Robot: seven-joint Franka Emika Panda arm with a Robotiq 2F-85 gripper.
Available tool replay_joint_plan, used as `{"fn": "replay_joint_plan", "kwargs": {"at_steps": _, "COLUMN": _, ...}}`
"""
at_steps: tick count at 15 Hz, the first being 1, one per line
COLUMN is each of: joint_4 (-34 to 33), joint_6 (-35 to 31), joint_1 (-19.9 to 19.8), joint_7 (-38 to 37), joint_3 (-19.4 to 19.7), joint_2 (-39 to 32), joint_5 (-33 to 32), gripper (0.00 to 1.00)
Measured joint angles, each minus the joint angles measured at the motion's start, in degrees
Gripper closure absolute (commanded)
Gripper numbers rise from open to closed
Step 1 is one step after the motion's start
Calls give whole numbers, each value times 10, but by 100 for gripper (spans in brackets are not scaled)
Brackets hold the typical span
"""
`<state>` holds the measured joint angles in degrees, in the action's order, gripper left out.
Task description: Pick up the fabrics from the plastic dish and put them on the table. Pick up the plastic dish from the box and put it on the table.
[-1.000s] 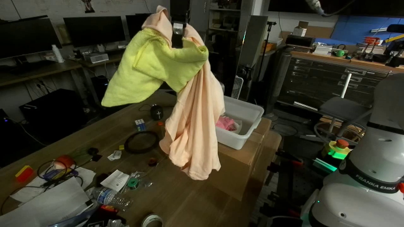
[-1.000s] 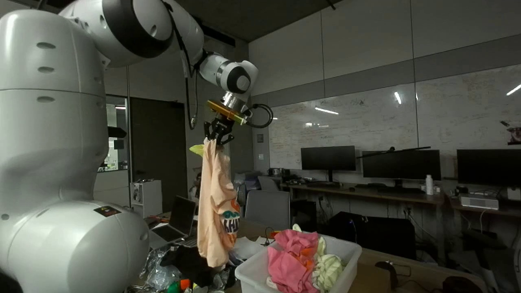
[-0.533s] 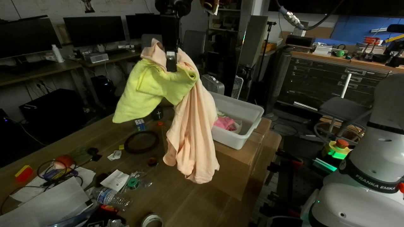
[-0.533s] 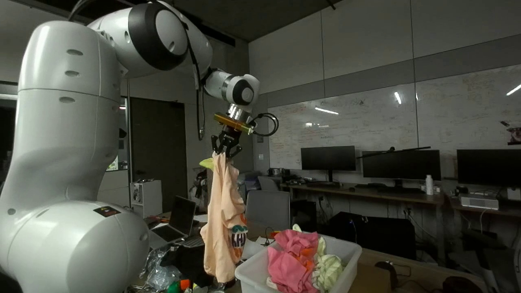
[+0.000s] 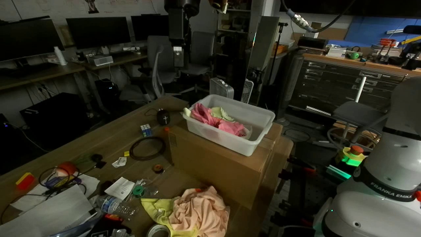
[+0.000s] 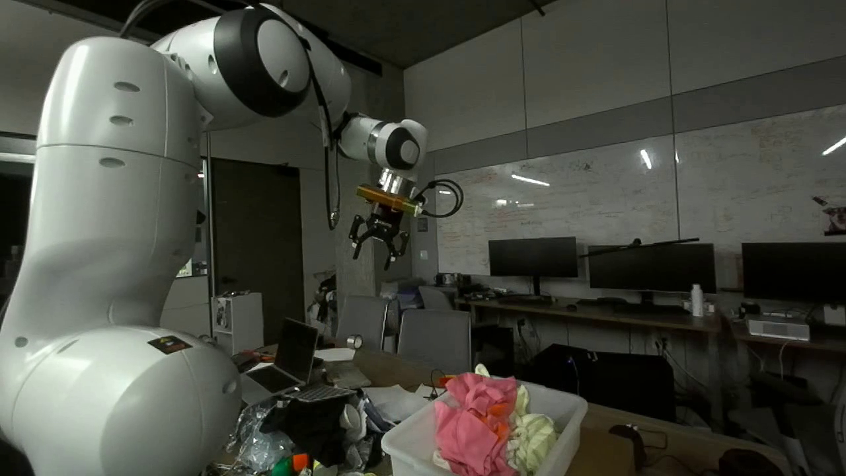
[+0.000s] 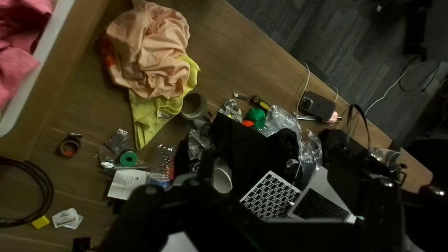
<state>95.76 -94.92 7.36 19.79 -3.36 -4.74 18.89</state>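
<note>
On the table (image 5: 111,135) the peach cloth (image 5: 204,210) lies crumpled over the yellow-green cloth (image 5: 158,209), in front of the cardboard box (image 5: 210,164). Both fabrics also show at the upper left of the wrist view, the peach one (image 7: 150,52) partly covering the yellow-green one (image 7: 145,120). The white plastic dish (image 5: 227,140) sits on top of the box. Inside it are pink fabric (image 6: 472,423), a bit of orange, and pale green fabric (image 6: 532,439). High above the table my gripper (image 6: 373,260) hangs open, its fingers apart with nothing between them.
A roll of tape (image 5: 159,230) touches or nearly touches the dropped cloths. Around it lie a water bottle (image 5: 115,205), papers (image 5: 56,214), a black cable coil (image 5: 148,148) and an open laptop (image 6: 294,350). A keyboard (image 7: 269,196) shows below the fingers in the wrist view.
My gripper came down a little with the peach and yellow-green cloths, then opened. Both cloths fell from it onto the table in front of the box. The dish stayed put.
</note>
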Motion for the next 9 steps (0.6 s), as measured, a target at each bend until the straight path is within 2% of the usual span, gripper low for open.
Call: {"fn": "replay_joint_plan", "kwargs": {"at_steps": 9, "joint_4": 8, "joint_6": -37, "joint_1": -66, "joint_7": 0, "joint_3": 27, "joint_2": 1, "joint_5": -40, "gripper": 0}}
